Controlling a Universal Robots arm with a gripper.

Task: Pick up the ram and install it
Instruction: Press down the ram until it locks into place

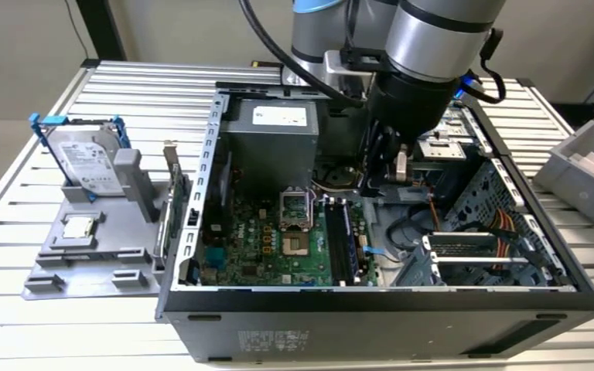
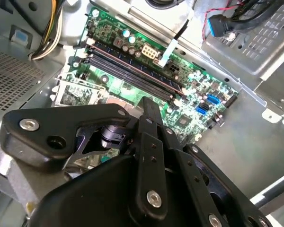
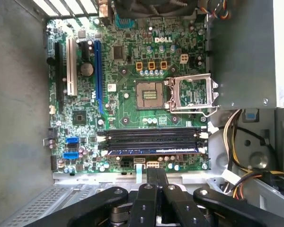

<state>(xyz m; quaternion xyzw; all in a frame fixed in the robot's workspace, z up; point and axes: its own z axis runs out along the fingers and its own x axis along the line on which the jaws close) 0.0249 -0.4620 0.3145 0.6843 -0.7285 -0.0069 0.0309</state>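
The ram (image 3: 151, 151) is a long thin stick standing on edge in the motherboard (image 3: 132, 71) slot nearest my gripper; its narrow top edge shows bluish. In the exterior view the ram (image 1: 340, 239) stands dark and upright among the memory slots (image 1: 351, 241). The memory slots (image 2: 132, 66) run as dark parallel bars in the second wrist view. My gripper (image 3: 157, 172) hangs above the open case, a little off to the side of the slots. Its black fingers (image 2: 149, 111) lie pressed together with nothing between them. In the exterior view the gripper (image 1: 398, 182) sits over the case's middle.
The open computer case (image 1: 380, 297) lies on a slatted metal table. An empty CPU socket (image 3: 150, 93) and the power supply (image 1: 271, 135) are inside, with cable bundles (image 3: 236, 175) beside the slots. A grey tray (image 1: 80, 267) on the exterior view's left holds a hard drive (image 1: 86, 158) and CPU chip (image 1: 78, 226).
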